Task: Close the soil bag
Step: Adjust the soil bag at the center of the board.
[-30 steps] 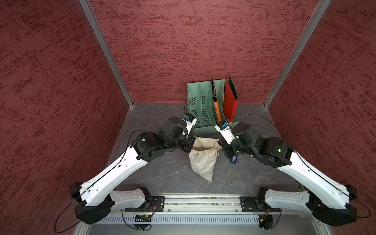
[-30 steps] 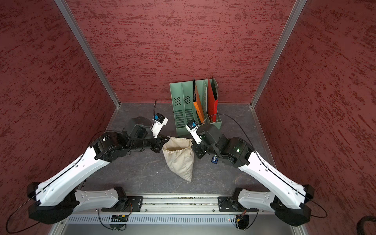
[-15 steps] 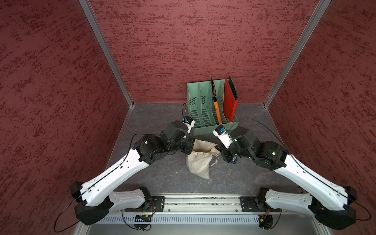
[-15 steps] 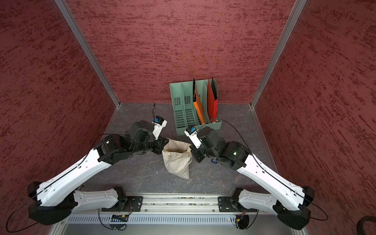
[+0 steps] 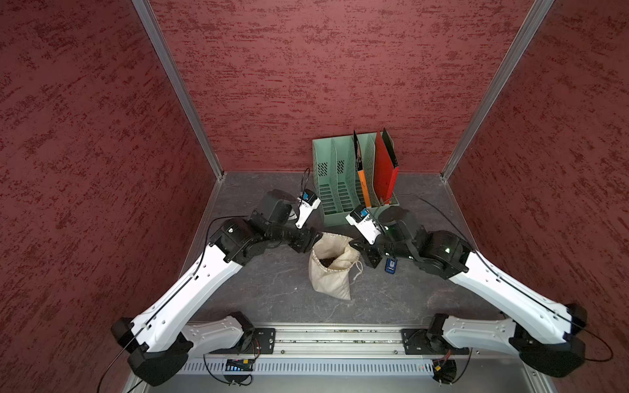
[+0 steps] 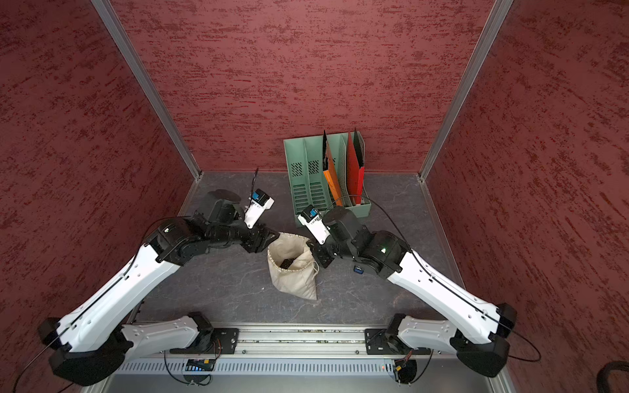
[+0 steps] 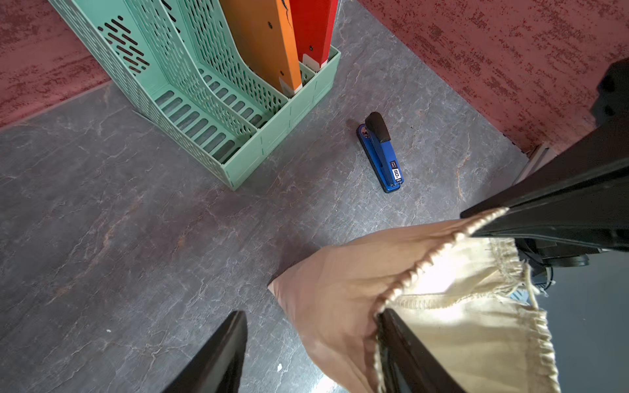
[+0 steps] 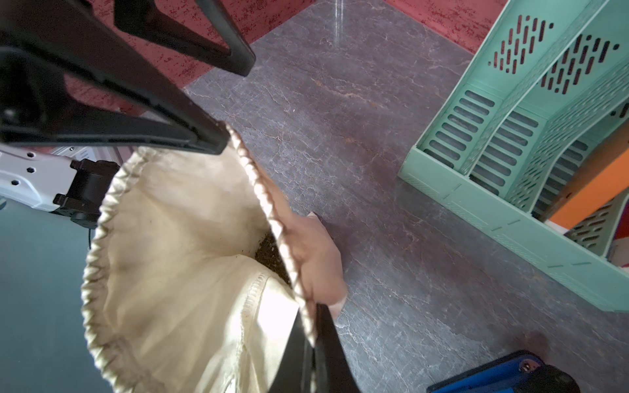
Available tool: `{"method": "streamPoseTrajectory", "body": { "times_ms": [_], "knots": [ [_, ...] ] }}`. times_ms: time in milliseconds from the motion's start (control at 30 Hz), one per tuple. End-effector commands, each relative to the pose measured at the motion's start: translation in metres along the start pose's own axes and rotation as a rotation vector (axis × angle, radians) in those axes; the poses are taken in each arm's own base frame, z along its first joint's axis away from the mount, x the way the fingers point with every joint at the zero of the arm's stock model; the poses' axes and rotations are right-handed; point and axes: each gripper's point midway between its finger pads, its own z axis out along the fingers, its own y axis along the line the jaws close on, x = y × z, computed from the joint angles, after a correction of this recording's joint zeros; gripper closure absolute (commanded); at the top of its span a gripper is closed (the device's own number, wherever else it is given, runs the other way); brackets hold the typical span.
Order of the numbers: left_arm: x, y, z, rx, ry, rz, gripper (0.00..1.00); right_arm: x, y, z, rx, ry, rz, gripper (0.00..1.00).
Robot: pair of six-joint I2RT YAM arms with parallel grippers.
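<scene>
The soil bag (image 5: 332, 279) rests in the middle of the grey table (image 5: 272, 296), in front of the green file rack (image 5: 340, 194) and between the two grippers; both top views show it (image 6: 292, 279). Its mouth points upward and gapes wide, and dark soil (image 8: 269, 250) is seen inside. A thin cord (image 5: 357, 272) hangs at the side of the mouth that faces the right arm.

The right gripper (image 8: 315, 326) has its fingers pressed together on the gathered rim of the bag (the cloth edge runs between them in the right wrist view). The left gripper (image 7: 309, 316) is at the opposite side of the mouth with its fingers apart. One finger (image 7: 405, 354) touches the rim, at the inner side as far as I can tell. The other finger (image 7: 221, 357) is outside, over the bare table, and holds nothing.

A blue stapler (image 7: 381, 153) lies on the table just beside the rack, near the right arm. In the rack stand an orange folder (image 7: 262, 41) and a red folder (image 7: 313, 23), in the compartments on the stapler's side.
</scene>
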Motion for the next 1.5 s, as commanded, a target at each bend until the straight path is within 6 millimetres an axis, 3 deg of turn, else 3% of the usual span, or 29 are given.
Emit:
{"method": "streamPoseTrajectory", "body": {
  "times_ms": [0,233,700,833,1067,1233,1367,1467],
  "knots": [
    [-0.008,-0.013,-0.013,0.131,0.002,0.072,0.34,-0.021,0.003,-0.008,-0.021,-0.058,-0.02,1.0],
    [-0.026,-0.031,-0.009,0.237,0.052,0.107,0.29,-0.031,0.009,-0.005,-0.053,-0.071,-0.042,1.0],
    [-0.005,-0.029,-0.004,0.267,0.168,0.134,0.26,-0.037,0.013,0.017,-0.074,-0.02,-0.109,1.0],
    [0.006,-0.019,0.01,0.235,0.235,0.146,0.26,-0.04,0.012,0.018,-0.073,-0.027,-0.112,1.0],
    [0.005,0.005,0.023,0.149,0.267,0.145,0.31,-0.036,0.011,0.017,-0.072,-0.011,-0.12,1.0],
    [0.001,0.001,0.025,0.203,0.246,0.136,0.32,-0.035,0.007,0.015,-0.058,-0.01,-0.122,1.0],
    [0.004,-0.004,0.026,0.225,0.257,0.137,0.39,-0.038,0.005,0.015,-0.052,-0.017,-0.122,1.0],
    [0.003,-0.004,0.026,0.225,0.253,0.131,0.57,-0.037,0.004,0.015,-0.052,-0.014,-0.119,1.0]
  ]
}}
